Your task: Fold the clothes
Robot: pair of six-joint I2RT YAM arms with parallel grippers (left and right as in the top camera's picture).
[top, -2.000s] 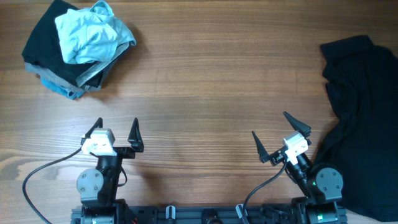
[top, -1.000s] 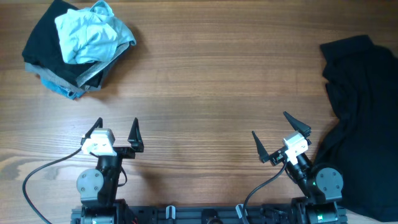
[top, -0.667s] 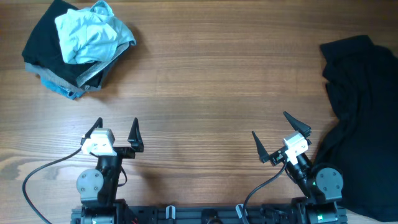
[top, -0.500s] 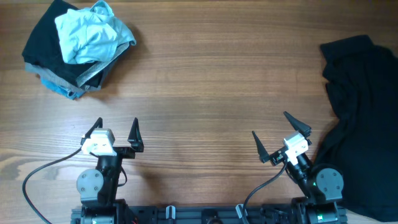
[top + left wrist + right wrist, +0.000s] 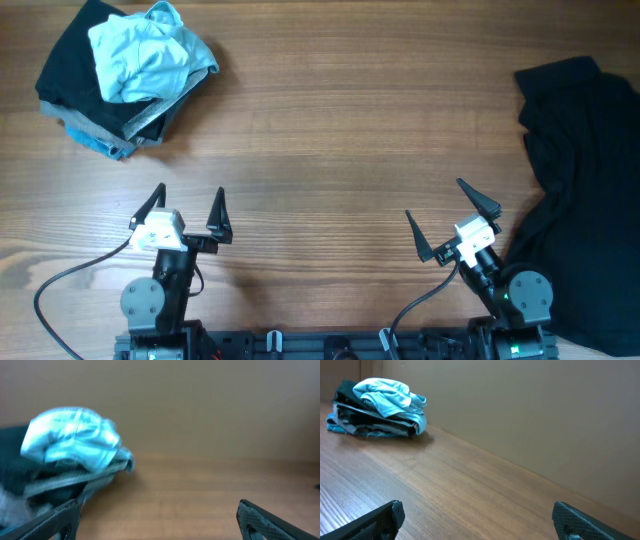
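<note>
Wooden table [image 5: 330,130] — clothes pile [image 5: 125,75] far left, black garment [image 5: 580,200] right; left fingers [image 5: 217,212] and right fingers [image 5: 414,234] spread, empty.

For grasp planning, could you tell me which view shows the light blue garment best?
The overhead view: the light blue garment is sharp and fully outlined atop the pile. The right wrist view shows it small, side-on; the left wrist view blurs it.

My left wrist camera gives me a blurred picture. A pile of clothes [image 5: 55,477] sits at nine o'clock on the wooden table [image 5: 190,495], with a crumpled light blue garment [image 5: 72,442] on top of dark and grey ones. A plain beige wall [image 5: 200,405] fills twelve o'clock. My left gripper [image 5: 160,520] shows two dark fingertips [image 5: 260,520] at seven and five o'clock, spread wide, with the table visible between them.
</note>
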